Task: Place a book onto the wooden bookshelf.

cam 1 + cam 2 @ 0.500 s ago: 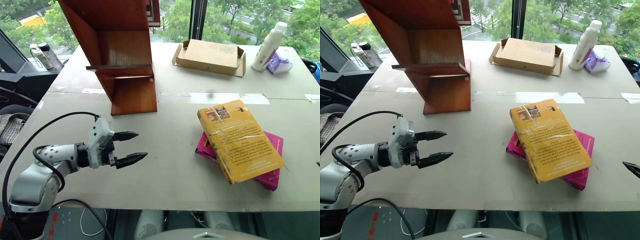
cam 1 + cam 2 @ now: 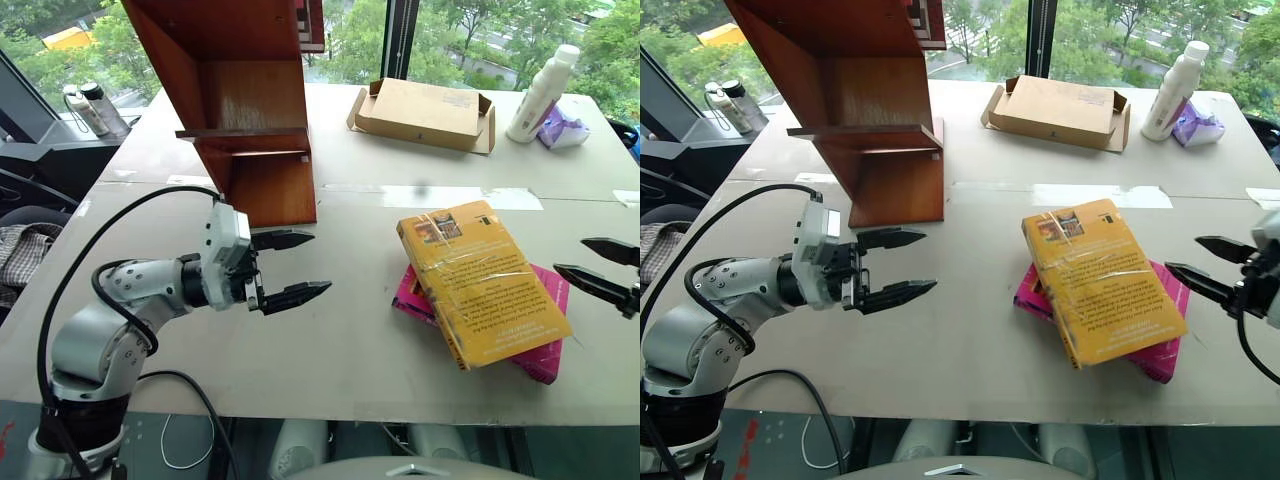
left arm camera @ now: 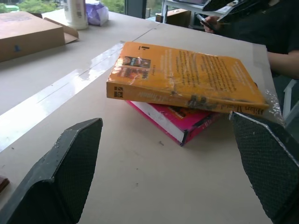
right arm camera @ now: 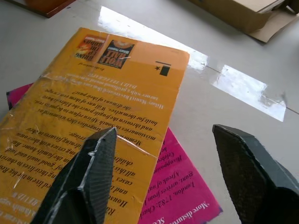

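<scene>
The book [image 2: 480,280], thick and yellow in glossy wrap, lies flat on the table right of centre, on top of a thinner pink book [image 2: 540,352]. The wooden bookshelf [image 2: 240,100], reddish-brown with slanted sides, stands at the back left. My left gripper [image 2: 320,262] hovers open in front of the shelf's foot, pointing right toward the books, a good gap from them. My right gripper [image 2: 569,255] is open just right of the yellow book, above the pink book's far corner, with nothing between its fingers [image 4: 88,177]. The left wrist view shows the book's spine [image 3: 187,79].
A flat cardboard box [image 2: 425,112] lies at the back centre, with a white bottle [image 2: 540,92] and a purple packet [image 2: 560,128] to its right. Two bottles [image 2: 85,108] stand beyond the table's left edge. A seated person [image 3: 261,23] shows behind the books in the left wrist view.
My left gripper has moved right and a little farther in, toward the books. My right gripper has come into the picture from the right edge, up to the books.
</scene>
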Action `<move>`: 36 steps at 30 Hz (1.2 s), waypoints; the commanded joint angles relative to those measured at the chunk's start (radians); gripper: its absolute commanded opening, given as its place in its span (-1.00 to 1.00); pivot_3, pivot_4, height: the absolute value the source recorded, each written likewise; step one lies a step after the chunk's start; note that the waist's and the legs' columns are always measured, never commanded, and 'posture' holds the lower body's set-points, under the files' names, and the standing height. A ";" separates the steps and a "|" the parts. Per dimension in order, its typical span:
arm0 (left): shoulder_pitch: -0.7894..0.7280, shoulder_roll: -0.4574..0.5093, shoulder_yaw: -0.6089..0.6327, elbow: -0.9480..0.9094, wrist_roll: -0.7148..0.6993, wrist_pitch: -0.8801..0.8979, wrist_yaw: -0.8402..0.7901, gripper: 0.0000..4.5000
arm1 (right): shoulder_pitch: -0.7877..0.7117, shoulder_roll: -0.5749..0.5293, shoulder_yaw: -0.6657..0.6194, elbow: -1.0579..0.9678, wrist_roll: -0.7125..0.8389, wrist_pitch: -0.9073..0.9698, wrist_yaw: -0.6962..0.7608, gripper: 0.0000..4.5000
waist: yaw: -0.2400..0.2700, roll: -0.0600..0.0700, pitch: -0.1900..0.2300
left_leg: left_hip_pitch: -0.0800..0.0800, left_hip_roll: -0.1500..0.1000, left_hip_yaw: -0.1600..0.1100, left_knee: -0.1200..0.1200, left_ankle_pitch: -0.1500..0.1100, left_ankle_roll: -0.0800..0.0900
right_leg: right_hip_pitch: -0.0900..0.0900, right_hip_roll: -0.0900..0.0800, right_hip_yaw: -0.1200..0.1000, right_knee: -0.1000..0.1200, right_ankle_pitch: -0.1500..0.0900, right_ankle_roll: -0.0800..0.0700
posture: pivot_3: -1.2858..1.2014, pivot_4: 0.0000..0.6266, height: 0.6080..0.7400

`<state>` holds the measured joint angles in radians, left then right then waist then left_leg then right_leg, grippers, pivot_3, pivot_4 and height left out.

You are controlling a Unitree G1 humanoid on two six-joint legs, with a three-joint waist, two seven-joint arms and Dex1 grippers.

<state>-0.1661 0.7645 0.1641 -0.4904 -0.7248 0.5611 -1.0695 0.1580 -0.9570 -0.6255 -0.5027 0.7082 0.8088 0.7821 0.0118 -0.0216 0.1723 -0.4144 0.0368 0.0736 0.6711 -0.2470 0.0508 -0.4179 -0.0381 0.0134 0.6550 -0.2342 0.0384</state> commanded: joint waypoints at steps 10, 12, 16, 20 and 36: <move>0.091 0.045 0.022 -0.119 -0.085 -0.005 -0.035 1.00 | -0.188 -0.100 0.317 -0.004 -0.242 0.152 -0.223 -0.98 | 0.002 0.000 0.000 | -0.001 0.000 0.001 0.000 0.000 0.000 | -0.002 0.001 -0.001 0.000 0.000 0.000 | 0.03 -0.52 0.90; 0.109 0.044 0.024 -0.133 -0.089 -0.007 -0.026 1.00 | -0.176 -0.129 0.337 -0.007 -0.260 0.165 -0.205 -0.98 | 0.001 0.000 0.000 | -0.001 0.000 0.002 0.000 0.000 0.000 | -0.002 0.001 -0.001 0.000 0.000 0.000 | 0.03 -0.52 0.90; 0.145 0.046 0.027 -0.134 -0.072 -0.029 -0.034 1.00 | -0.181 -0.144 0.364 -0.034 -0.231 0.248 -0.187 -0.98 | 0.000 0.000 0.000 | -0.001 0.000 0.001 0.000 0.000 0.000 | -0.002 0.001 -0.001 0.000 0.000 0.000 | 0.03 -0.52 0.90; 0.164 0.044 0.022 -0.122 -0.055 -0.049 -0.036 1.00 | -0.210 -0.107 0.390 -0.063 -0.204 0.296 -0.194 -0.98 | -0.002 0.000 0.000 | 0.000 0.000 0.002 0.000 0.000 0.000 | -0.002 0.002 -0.001 0.001 0.000 0.000 | 0.03 -0.52 0.90; 0.232 0.015 -0.014 -0.093 0.022 -0.096 0.009 1.00 | -0.317 0.063 0.491 -0.157 -0.203 0.386 -0.294 -0.98 | 0.002 0.000 0.000 | -0.001 0.000 0.002 0.000 0.000 0.000 | -0.003 0.001 -0.001 0.001 0.000 0.000 | 0.03 -0.52 0.90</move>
<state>0.0741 0.7906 0.1512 -0.5751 -0.7065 0.4726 -1.0834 -0.1552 -0.8958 -0.1179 -0.6278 0.5174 1.2195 0.4939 0.0135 -0.0214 0.1723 -0.4155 0.0372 0.0751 0.6710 -0.2470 0.0509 -0.4206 -0.0370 0.0121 0.6556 -0.2344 0.0384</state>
